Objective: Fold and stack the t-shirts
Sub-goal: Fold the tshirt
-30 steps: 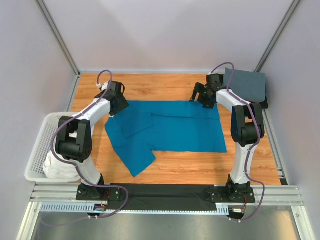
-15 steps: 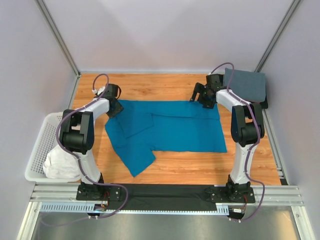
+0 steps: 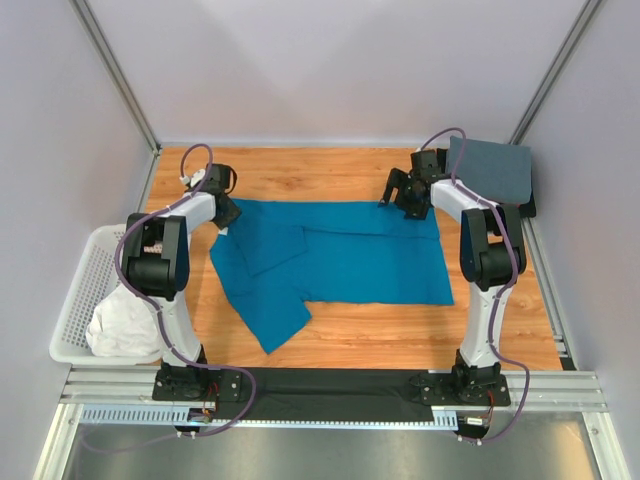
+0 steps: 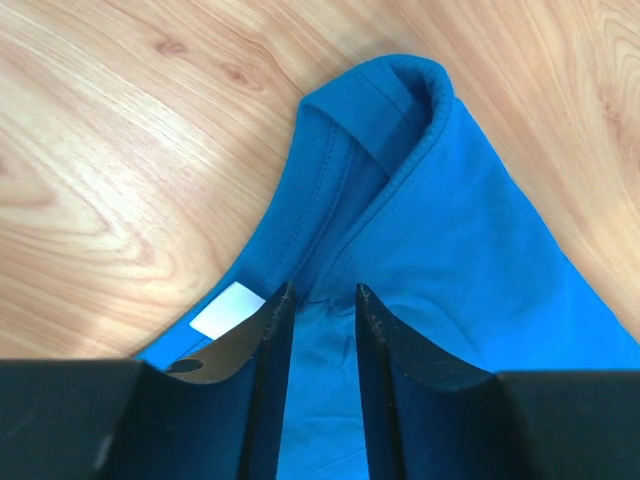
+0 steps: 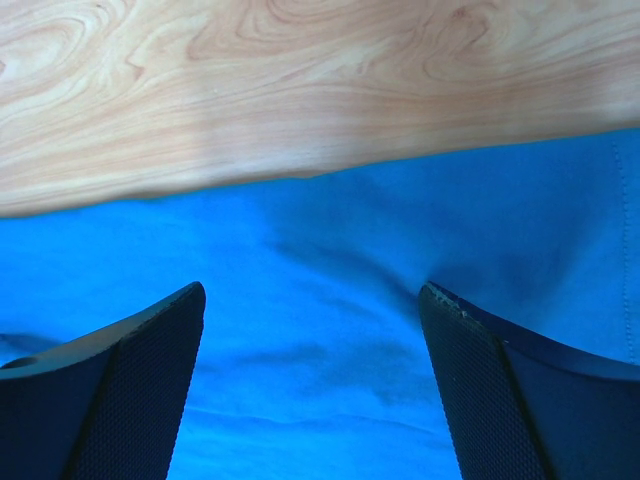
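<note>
Left end effector (image 4: 322,290) pinches the teal t-shirt (image 3: 350,255), lying crosswise, collar leftward.

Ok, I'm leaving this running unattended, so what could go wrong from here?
The left gripper seems to pinch only the collar of the teal t-shirt; a pull may slip off or bunch it.
The right gripper is open over the far edge, so a one-sided pull could skew the shirt.
The folded grey t-shirt lies just beside the right arm and could be nudged.
</note>
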Controlling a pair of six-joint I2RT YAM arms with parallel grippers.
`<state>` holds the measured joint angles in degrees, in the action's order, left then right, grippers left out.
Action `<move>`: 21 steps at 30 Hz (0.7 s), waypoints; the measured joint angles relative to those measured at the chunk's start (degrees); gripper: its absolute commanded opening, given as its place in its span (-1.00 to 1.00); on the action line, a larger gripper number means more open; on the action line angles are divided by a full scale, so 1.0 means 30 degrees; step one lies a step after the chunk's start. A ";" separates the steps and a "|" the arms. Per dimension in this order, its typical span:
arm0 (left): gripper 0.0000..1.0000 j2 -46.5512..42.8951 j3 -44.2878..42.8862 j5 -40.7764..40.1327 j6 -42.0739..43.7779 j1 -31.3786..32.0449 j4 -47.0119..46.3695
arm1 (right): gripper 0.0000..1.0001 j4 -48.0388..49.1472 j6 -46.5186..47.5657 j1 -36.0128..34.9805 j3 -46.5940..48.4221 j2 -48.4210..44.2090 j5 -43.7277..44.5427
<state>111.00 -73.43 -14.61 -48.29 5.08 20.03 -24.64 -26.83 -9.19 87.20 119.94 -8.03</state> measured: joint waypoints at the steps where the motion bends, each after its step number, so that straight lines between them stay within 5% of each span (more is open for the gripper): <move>1: -0.34 0.0015 0.0000 0.0051 0.0000 0.0000 -0.0058 | 0.77 -0.0007 -0.0015 0.0000 0.0073 0.0000 0.0015; 6: -0.67 0.0029 0.0000 0.0175 0.0109 -0.0007 -0.0233 | 0.76 -0.0015 -0.0058 0.0000 0.0146 0.0007 0.0015; 8: -1.00 0.0036 0.0000 0.0189 0.0160 -0.0036 -0.0262 | 0.76 -0.0015 -0.0058 0.0000 0.0146 0.0029 0.0015; 21: -1.00 -0.0146 0.0663 -0.0546 0.0066 -0.0124 -0.0313 | 0.76 -0.0007 -0.0168 0.0000 0.0175 0.0138 0.0022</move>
<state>110.56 -71.44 -16.25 -48.10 4.71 19.09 -24.67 -27.33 -9.19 87.72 120.36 -7.97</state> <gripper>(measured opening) 0.006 0.883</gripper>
